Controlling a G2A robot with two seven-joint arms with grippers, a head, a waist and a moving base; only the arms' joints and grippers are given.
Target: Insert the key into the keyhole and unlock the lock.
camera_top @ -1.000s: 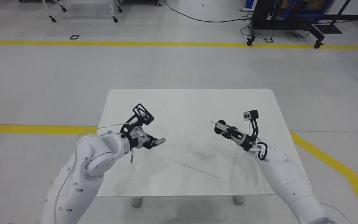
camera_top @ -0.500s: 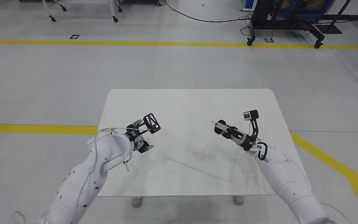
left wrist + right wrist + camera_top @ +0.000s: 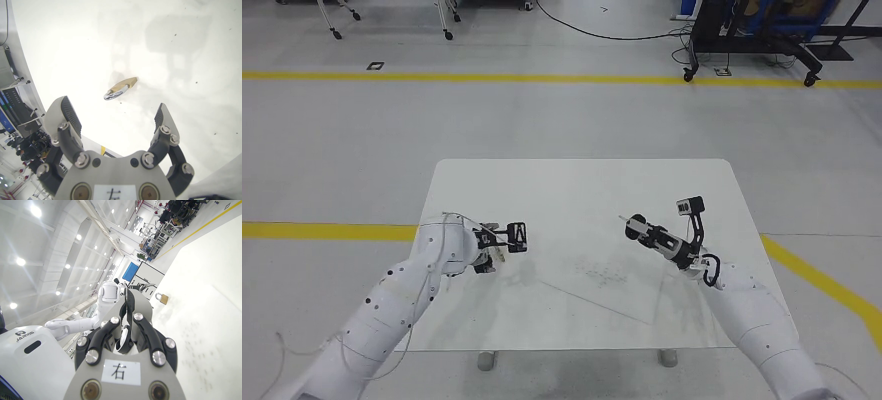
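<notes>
White table (image 3: 582,180), grey shop floor (image 3: 362,140) around it, yellow floor lines (image 3: 542,77) on the far side and at the left and right. Dark wheeled cart (image 3: 752,40) at far right, black cable (image 3: 592,30) on the floor beyond the table.

Left gripper (image 3: 115,116): fingers spread wide, nothing between them, touching nothing. It hangs low over the left part of the table. Ribbed black pads (image 3: 70,113) face inward.

Lock (image 3: 121,88): brass padlock with a silver shackle, lying on the table's left part. It sits just beyond the left fingertips, roughly on the centreline of the gap, with the shackle end toward the gripper and clear of both fingers. The right wrist view shows it across the table, and the left gripper is just beside it.

Right gripper (image 3: 127,294): fingers pressed together, pads meeting along their length. It is held above the table right of centre, tips pointing toward the left side, well apart from the lock. In the top view a thin pale sliver (image 3: 624,219) sticks out from between its tips. It is too small to confirm as the key, and the right wrist view doesn't resolve it either.

Table surface: faint scuffs and dark specks (image 3: 597,272) near the middle.

Room: high white ceiling with round lights (image 3: 20,261), and racks and equipment (image 3: 162,232) along the far yellow line in the right wrist view.
</notes>
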